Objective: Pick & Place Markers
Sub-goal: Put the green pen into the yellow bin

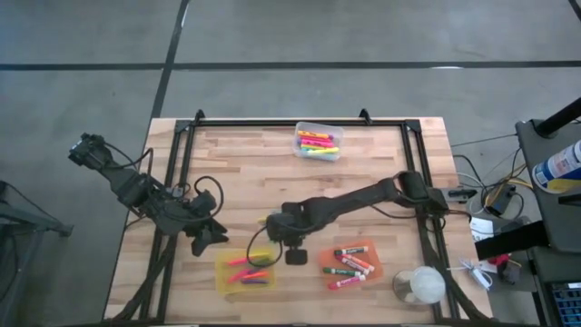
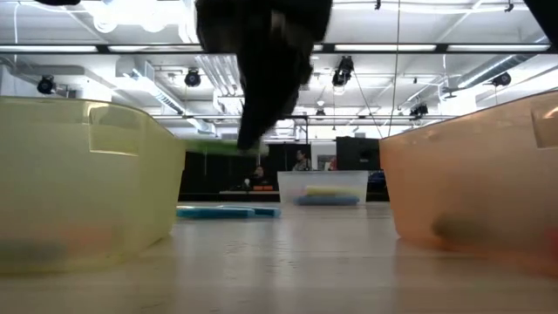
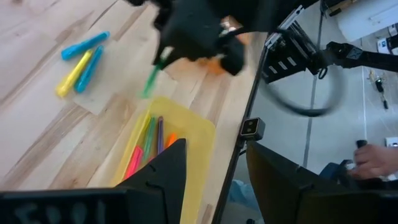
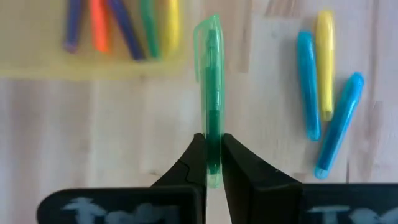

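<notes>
One green marker [image 4: 212, 93] sits pinched between the right gripper's [image 4: 213, 163] fingers above the table [image 1: 245, 163], near the yellow bin [image 1: 227, 277]; left gripper [image 3: 214, 165] is partly open.

From above, the dark right arm [image 1: 349, 202] covers whatever its gripper holds. In the low view, both translucent bins, yellow [image 2: 83, 179] and orange [image 2: 479, 179], are cut by the edges, their contents mere blurs. A person's hand [image 3: 373, 158] at the left wrist view's border is cut off and blurred.
</notes>
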